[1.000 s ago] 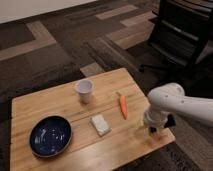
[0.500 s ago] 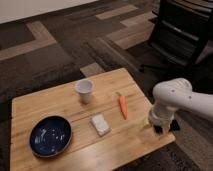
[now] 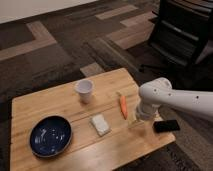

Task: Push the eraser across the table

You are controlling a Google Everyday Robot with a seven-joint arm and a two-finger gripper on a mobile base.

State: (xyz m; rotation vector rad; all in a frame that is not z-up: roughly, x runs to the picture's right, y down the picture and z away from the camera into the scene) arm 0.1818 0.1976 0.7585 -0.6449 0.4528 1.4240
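On the far left of the worktop [image 3: 60,105], a dark blue bowl [image 3: 50,135] is seen near the front edge. Moving right, a white paper cup [image 3: 84,91] is found standing upright toward the back, and a pale speckled block [image 3: 100,124] is laid flat in front of it. Further along, an orange carrot [image 3: 123,106] is stretched out lengthwise. Just beside it the tool [image 3: 136,120] is held above the wood under the white arm [image 3: 170,97]; whether it is wide or narrow cannot be told. At the right edge, the black eraser [image 3: 166,126] is seen lying flat, close to the tool's right side.
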